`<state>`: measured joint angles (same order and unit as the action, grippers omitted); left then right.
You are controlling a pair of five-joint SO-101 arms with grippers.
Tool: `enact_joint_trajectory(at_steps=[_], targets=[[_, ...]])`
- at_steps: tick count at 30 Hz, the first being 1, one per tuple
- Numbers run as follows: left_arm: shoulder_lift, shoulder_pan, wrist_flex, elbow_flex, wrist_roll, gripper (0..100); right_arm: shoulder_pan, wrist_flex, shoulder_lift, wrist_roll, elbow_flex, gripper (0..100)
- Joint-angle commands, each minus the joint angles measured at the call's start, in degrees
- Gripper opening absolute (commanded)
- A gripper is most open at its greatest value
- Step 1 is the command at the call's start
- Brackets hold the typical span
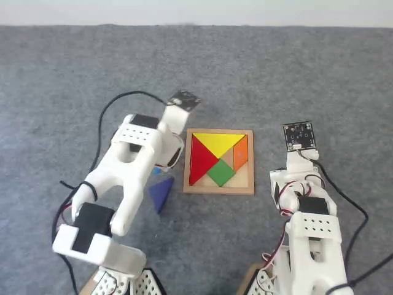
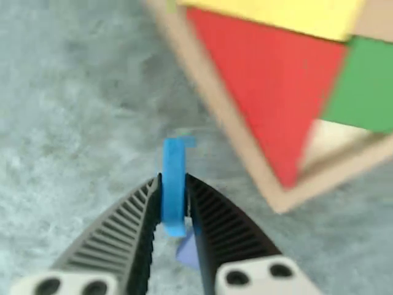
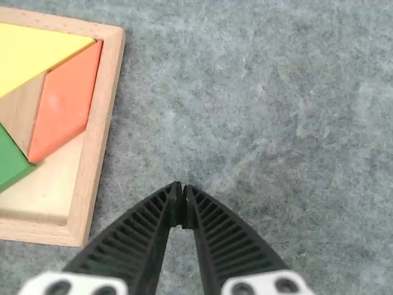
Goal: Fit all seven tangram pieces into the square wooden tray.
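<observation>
Seated in the square wooden tray [image 1: 219, 189] on the grey carpet [image 1: 73, 74]: red triangle [image 1: 201, 161], yellow triangle [image 1: 218, 145], green square [image 1: 220, 173] and orange piece [image 1: 241, 153], with bare wood along the near right corner. Just left of the tray, a light blue piece [image 2: 174, 160], clamped on edge by the left gripper [image 2: 173, 179]. Close by on the carpet, a dark blue triangle [image 1: 160, 194]. Past the tray's other side, the right gripper [image 3: 180, 196] above carpet, fingers pressed together on nothing.

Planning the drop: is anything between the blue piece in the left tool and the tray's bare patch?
Yes. The tray rim, then the red triangle and green piece, lie between the held blue piece and the bare patch; it likely must pass over them.
</observation>
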<state>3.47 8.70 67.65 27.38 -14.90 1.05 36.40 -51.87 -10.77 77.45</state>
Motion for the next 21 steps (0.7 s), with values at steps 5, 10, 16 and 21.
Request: enact_joint_trajectory(at_steps=[5,10,16,21], targets=[[-4.75,17.85,4.31,-5.32,-4.22,1,3.21,-1.8,0.48,-0.53,-3.78,0.7],[-6.42,23.82,2.99,-3.12,-8.79,1,4.53,-3.21,0.66,-0.35,-3.78,0.7],[0.09,24.44,1.49,-1.71,-17.41,1,4.44,-3.21,0.66,-0.44,-3.78,0.7],[3.52,23.21,1.49,-1.89,-22.07,1,4.44,-3.21,0.66,-0.44,-3.78,0.7]])
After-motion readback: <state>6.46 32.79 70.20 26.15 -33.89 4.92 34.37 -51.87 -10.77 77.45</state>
